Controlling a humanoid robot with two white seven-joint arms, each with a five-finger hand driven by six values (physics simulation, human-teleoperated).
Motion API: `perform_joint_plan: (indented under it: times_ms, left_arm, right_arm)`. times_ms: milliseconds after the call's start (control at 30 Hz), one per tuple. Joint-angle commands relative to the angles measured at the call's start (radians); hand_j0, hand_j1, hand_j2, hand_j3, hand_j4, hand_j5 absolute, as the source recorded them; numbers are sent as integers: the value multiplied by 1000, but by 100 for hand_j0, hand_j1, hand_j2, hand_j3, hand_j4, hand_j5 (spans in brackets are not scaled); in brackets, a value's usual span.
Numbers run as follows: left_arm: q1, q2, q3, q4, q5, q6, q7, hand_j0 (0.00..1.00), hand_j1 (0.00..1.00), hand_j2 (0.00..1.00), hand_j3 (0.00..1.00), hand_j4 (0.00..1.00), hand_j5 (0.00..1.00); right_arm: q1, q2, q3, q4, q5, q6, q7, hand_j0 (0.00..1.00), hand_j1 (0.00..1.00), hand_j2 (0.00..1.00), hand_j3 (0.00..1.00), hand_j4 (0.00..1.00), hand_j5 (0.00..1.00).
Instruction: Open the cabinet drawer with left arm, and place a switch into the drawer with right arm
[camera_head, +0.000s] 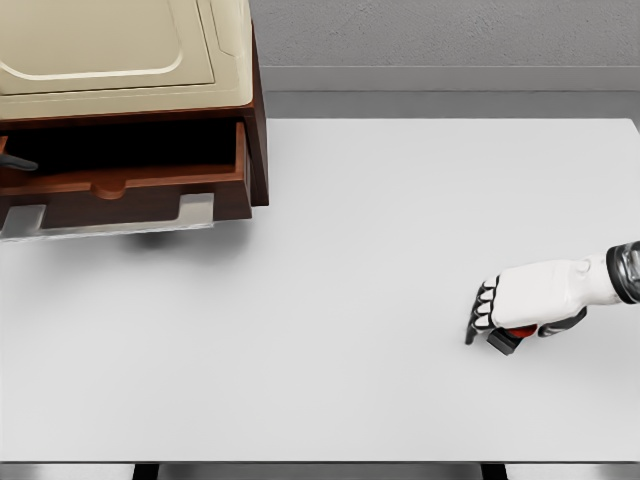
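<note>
A wooden cabinet (255, 150) with a cream top stands at the table's back left. Its drawer (130, 185) is pulled out toward me, showing a dark inside and a pale metal handle (195, 212) along its front. A small dark shape (18, 162) lies at the drawer's left edge; it is a fingertip of my left hand. My right hand (500, 320) comes in from the right edge, low over the table at the right. Its fingers (482, 310) curl down around a small red and black switch (512, 338), which shows under the palm. The rest of the left arm is out of the picture.
The white table (350, 250) stretches wide between the hand and the cabinet. Its front edge runs along the bottom of the view, and a grey wall stands behind.
</note>
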Motion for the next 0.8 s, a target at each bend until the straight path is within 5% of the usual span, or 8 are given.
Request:
perform_joint_plan:
  times_ms: [0,133,400,767]
  left_arm:
    - [-1,1,1,0,6,3,0,100,100,100,100,100,100]
    - [-1,3,-2,-5,10,3,0,100,100,100,100,100,100]
    - [0,3,-2,-5,10,3,0,100,100,100,100,100,100]
    - [0,1,-2,-5,10,3,0,100,100,100,100,100,100]
  right_arm:
    - [0,-5,0,0,-4,2,0,73,73,73,73,73,73]
    - [0,-10,0,0,-4,2,0,72,72,72,72,72,72]
    - [-8,-21,-6,0,-4,2,0,55,55,55,55,55,55]
    - [-14,-13,-9,1,-5,2,0,49,49,49,49,49,49]
